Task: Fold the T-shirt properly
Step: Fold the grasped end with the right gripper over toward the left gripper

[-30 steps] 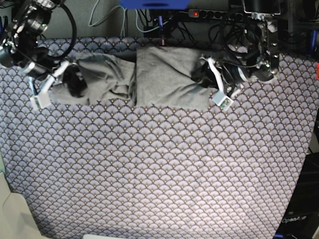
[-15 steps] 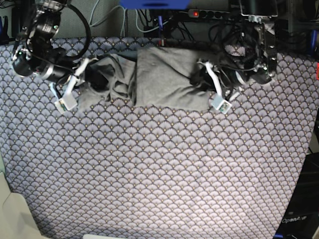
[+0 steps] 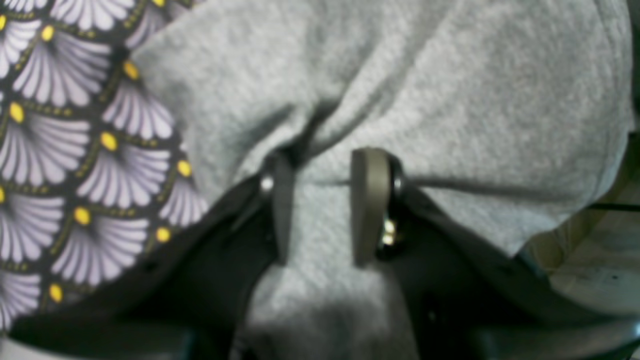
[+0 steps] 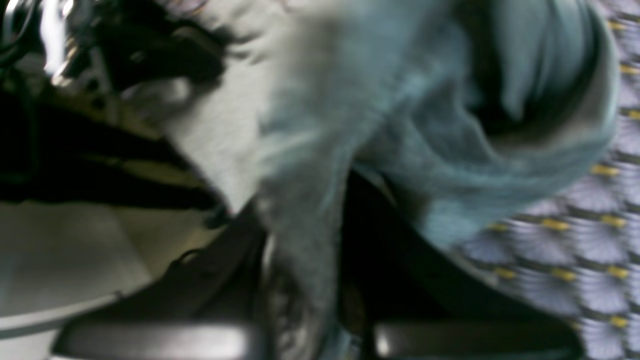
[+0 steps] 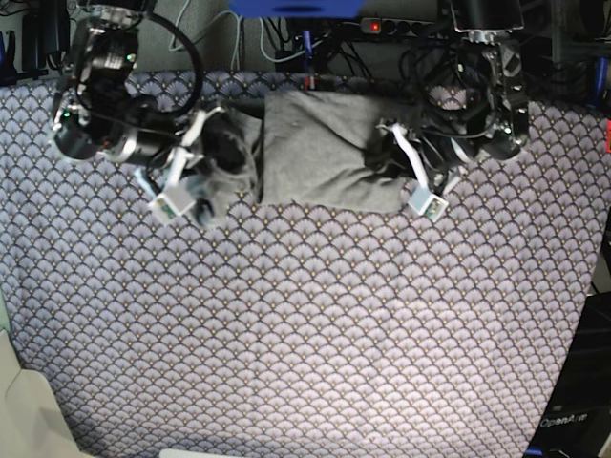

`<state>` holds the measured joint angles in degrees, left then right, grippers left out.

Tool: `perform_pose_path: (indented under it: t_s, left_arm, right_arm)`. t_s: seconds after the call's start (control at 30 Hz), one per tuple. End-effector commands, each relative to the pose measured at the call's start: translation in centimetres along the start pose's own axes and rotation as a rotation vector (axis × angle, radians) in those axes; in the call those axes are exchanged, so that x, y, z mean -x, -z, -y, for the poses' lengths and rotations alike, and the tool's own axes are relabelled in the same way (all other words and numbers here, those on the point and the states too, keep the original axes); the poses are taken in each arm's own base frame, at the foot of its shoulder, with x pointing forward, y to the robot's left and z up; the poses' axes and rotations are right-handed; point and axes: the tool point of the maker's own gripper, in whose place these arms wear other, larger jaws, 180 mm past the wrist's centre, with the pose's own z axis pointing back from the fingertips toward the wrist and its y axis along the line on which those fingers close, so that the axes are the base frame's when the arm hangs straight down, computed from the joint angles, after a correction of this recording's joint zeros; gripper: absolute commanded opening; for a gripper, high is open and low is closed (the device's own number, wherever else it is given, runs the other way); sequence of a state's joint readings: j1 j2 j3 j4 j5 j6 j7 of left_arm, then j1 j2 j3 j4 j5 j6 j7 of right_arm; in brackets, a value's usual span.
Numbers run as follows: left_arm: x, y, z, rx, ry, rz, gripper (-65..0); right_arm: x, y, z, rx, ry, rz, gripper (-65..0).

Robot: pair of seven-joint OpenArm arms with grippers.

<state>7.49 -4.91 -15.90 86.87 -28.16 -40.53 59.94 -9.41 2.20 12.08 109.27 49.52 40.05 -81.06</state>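
Observation:
The light grey T-shirt (image 5: 315,143) lies bunched along the table's far edge. In the left wrist view my left gripper (image 3: 325,200) is part open around a thick fold of the T-shirt (image 3: 450,75), and creases run out from its fingers (image 3: 370,200). In the base view this left gripper (image 5: 382,157) sits at the shirt's right end. My right gripper (image 5: 215,157) holds the shirt's crumpled left part close to the middle fold. The right wrist view is blurred. It shows the T-shirt (image 4: 350,100) running down into my right gripper (image 4: 305,260).
A purple scallop-patterned tablecloth (image 5: 305,324) covers the whole table. Behind the far edge are cables and a power strip (image 5: 401,27). A pale object (image 5: 29,420) shows at the near left corner.
My right gripper has carried the shirt's left part to the right, toward the middle, and the cloth there has bunched up. The left gripper has hardly moved.

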Motion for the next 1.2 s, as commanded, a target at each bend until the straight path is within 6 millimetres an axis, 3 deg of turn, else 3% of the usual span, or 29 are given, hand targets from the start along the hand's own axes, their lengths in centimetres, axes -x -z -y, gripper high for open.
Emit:
perform_pose_path:
  t_s: [0.0, 0.1, 0.27, 0.57, 0.8, 1.17]
  left_arm:
    - [-0.2, -0.6, -1.0, -0.037, 0.007, -0.004, -44.8]
    - [-0.2, -0.6, -1.0, -0.037, 0.007, -0.004, -44.8]
    - [0.5, -0.6, -1.0, -0.036, 0.0, -0.016, -44.8]
    - [0.9, -1.1, -1.6, -0.052, 0.009, -0.032, -44.8]
    - [0.7, -1.0, -1.6, -0.05, 0.009, -0.028, -44.8]
    - [0.1, -1.5, -1.9, -0.059, 0.012, -0.007, -44.8]
  right_arm:
    - [-1.6, 0.0, -0.9, -0.029, -0.037, 0.047, -64.4]
    - [-1.9, 1.2, -2.8, -0.09, -0.074, 0.032, -64.4]
    - [-4.0, 3.0, -6.5, -0.201, -0.169, 0.07, -64.4]
    - [-7.3, 3.8, -8.5, -0.249, -0.235, 0.124, -64.4]
    - [-8.4, 5.0, -12.5, -0.352, -0.277, 0.144, -64.3]
    - [-7.5, 6.9, -11.6, -0.378, -0.223, 0.082, -64.3]
